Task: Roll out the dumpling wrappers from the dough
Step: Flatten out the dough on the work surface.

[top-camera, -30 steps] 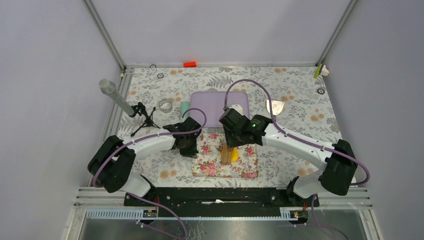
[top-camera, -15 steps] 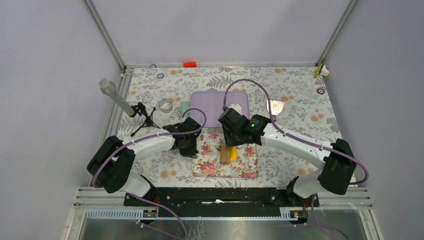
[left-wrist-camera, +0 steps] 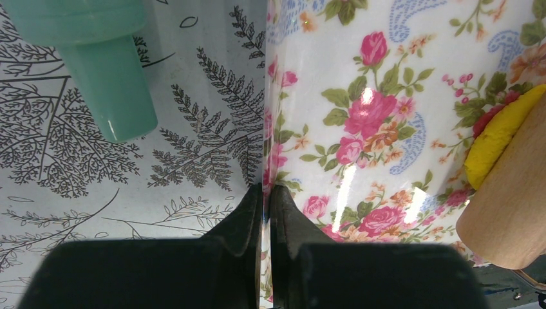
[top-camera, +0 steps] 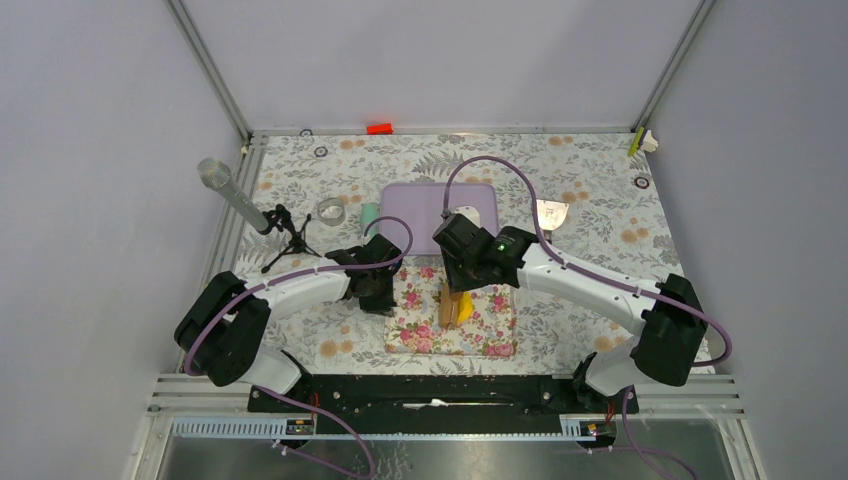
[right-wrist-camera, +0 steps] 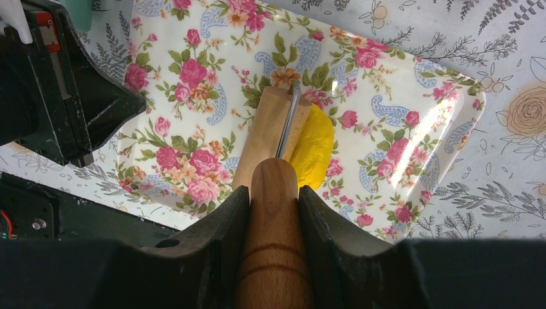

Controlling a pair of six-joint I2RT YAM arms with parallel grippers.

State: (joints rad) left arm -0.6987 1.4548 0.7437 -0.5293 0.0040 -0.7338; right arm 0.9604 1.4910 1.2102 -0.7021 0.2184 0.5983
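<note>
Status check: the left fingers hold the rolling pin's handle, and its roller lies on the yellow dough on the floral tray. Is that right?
Not quite. It is the right fingers, not the left, that hold the rolling pin by its handle, as the right wrist view shows. The rest stands: the roller lies on the yellow dough on the floral tray.

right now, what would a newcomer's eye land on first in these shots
The bright yellow dough stands out most, lying on the floral tray at the table's near middle, partly under a wooden rolling pin. The right pincer grips that pin's handle. The left pincer is shut on the tray's left rim, apparently steadying it.
</note>
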